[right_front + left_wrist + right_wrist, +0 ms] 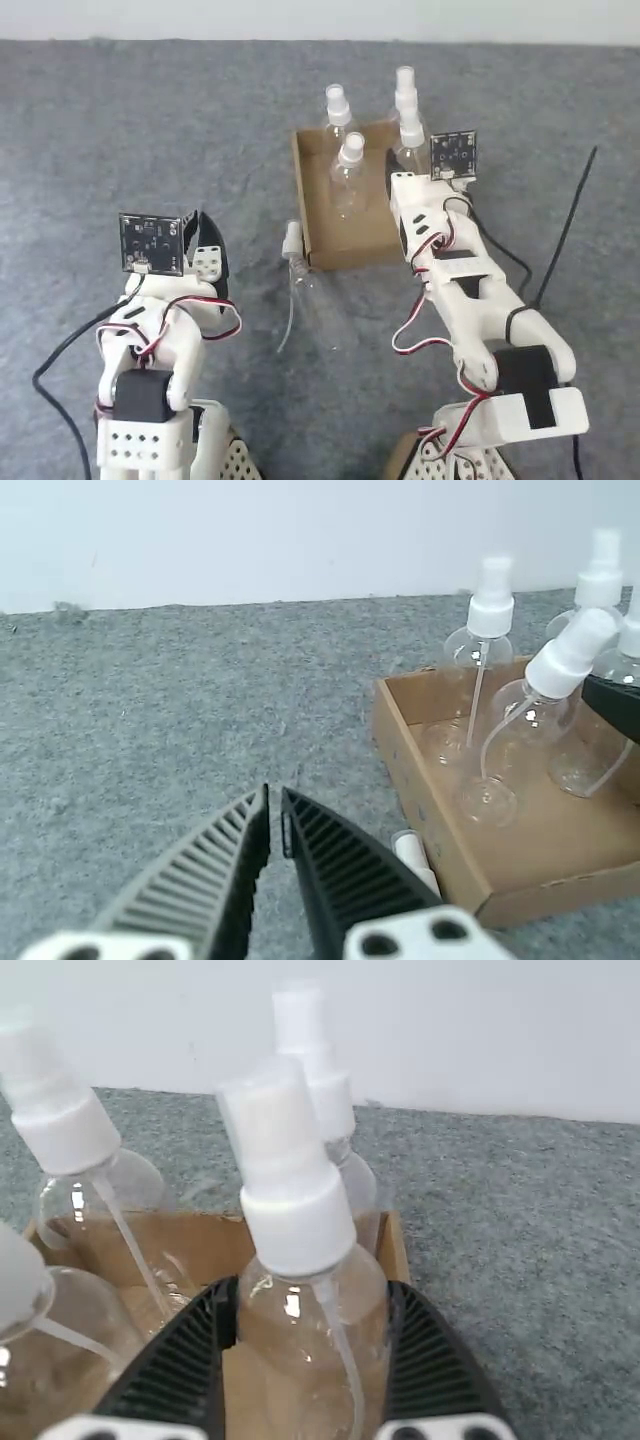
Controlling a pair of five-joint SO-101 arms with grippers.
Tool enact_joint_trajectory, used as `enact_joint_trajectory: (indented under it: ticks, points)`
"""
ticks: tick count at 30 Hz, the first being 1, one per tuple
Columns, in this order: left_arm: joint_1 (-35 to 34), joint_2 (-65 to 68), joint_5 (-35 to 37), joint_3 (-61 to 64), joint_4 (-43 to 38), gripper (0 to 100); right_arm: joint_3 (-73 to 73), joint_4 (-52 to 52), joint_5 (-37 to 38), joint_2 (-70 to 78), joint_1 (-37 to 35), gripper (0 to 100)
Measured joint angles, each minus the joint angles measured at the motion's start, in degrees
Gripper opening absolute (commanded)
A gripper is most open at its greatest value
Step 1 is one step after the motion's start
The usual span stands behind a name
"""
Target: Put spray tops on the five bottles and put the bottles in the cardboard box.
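Forward over the cardboard box (298,200), right pincer (312,1295) grasping a bottle (290,1200); left pincer (275,800) clenched, empty, over the mat (150,710).

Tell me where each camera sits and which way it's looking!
High view: fixed above the grey carpeted table, looking down; the white left arm and right arm show.
Left wrist view: on the left arm's wrist, facing the brown cardboard box; the shut left jaws show.
Right wrist view: on the right arm's wrist, facing into the box; the right jaws clamp a clear plastic bottle with a white spray top.
Shared: all three see the box and upright bottles.
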Motion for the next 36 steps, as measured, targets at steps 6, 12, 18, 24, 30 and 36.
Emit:
enact_joint_trajectory:
  ticks: [6, 12, 18, 24, 30, 36]
  points:
    - [0.09, 0.00, 0.00, 0.00, 0.00, 1, 1.85, -2.20, -0.18, 0.00, 0.00, 0.6]
    - [0.00, 0.00, 0.00, 0.00, 0.00, 1, 5.27, -7.82, -0.18, 0.00, 0.00, 0.6]
    - [0.18, 0.00, 0.00, 0.00, 0.00, 1, 5.36, -8.18, -0.18, 0.00, 0.00, 0.9]
    - [0.00, 0.00, 0.00, 0.00, 0.00, 1, 5.36, -8.18, -0.18, 0.00, 0.00, 1.0]
    - [0.18, 0.00, 0.00, 0.00, 0.00, 1, 5.36, -8.18, -0.18, 0.00, 0.00, 1.1]
    - [0.00, 0.00, 0.00, 0.00, 0.00, 1, 5.36, -8.18, -0.18, 0.00, 0.00, 8.8]
